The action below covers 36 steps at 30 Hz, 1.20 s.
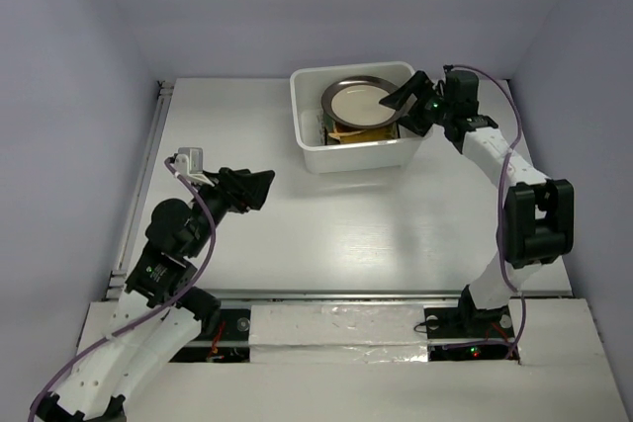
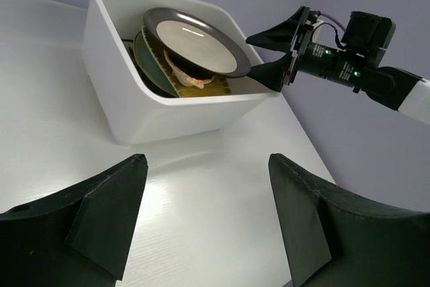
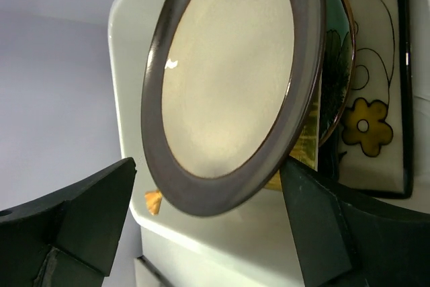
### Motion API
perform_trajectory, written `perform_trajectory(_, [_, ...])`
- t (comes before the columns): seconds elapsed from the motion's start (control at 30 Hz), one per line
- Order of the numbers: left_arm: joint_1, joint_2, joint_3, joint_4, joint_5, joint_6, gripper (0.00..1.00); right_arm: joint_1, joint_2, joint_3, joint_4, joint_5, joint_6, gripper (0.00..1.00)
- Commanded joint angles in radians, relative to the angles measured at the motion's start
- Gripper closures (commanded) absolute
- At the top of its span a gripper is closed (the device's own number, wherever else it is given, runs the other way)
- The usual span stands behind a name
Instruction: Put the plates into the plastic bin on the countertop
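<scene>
Right wrist: round, dark-rimmed, glossy plate point(image 3: 228, 92)

Your cell: plain pale lavender back wall point(image 1: 326, 7), left wall point(image 1: 59, 106), right wall point(image 1: 588, 37), all unmarked. Lighting even; soft glare on white tabletop point(image 1: 346, 234). Metal rail point(image 1: 146, 180) along its left edge.
</scene>
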Motion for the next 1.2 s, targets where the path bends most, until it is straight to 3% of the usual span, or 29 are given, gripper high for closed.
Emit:
perform_trajectory(0.0, [-0.003, -0.021, 0.064, 0.019, -0.006, 0.023, 0.29, 0.011, -0.099, -0.005, 0.015, 0.046, -0.063, 0.06])
perform_trajectory(0.27, [-0.003, -0.025, 0.110, -0.045, -0.086, 0.041, 0.27, 0.011, -0.201, -0.099, -0.011, 0.011, -0.094, 0.01])
perform_trajectory(0.4, [-0.003, -0.027, 0.143, -0.072, -0.088, 0.066, 0.19, 0.011, -0.307, -0.151, -0.003, 0.000, -0.096, 0.02])
perform_trajectory(0.6, [-0.003, -0.036, 0.181, -0.116, -0.098, 0.100, 0.13, 0.011, -0.537, -0.225, -0.008, 0.006, -0.105, 0.10])
perform_trajectory(0.7, [-0.003, -0.048, 0.201, -0.148, -0.111, 0.107, 0.11, 0.011, -0.704, -0.257, -0.045, 0.064, -0.149, 0.34])
perform_trajectory(0.73, [-0.003, -0.051, 0.209, -0.156, -0.117, 0.120, 0.10, 0.011, -0.749, -0.262, -0.060, 0.092, -0.166, 0.65])
perform_trajectory(0.77, [-0.003, -0.057, 0.216, -0.165, -0.129, 0.124, 0.10, 0.011, -0.795, -0.263, -0.103, 0.116, -0.204, 0.75])
perform_trajectory(0.87, [-0.003, -0.077, 0.218, -0.184, -0.147, 0.135, 0.10, 0.011, -0.973, -0.265, -0.193, 0.237, -0.255, 0.88])
perform_trajectory(1.0, [-0.003, -0.079, 0.212, -0.202, -0.150, 0.141, 0.06, 0.011, -1.123, -0.280, -0.259, 0.352, -0.315, 0.88])
perform_trajectory(1.17, [-0.003, -0.074, 0.183, -0.196, -0.137, 0.127, 0.06, 0.011, -1.151, -0.318, -0.264, 0.348, -0.320, 0.73])
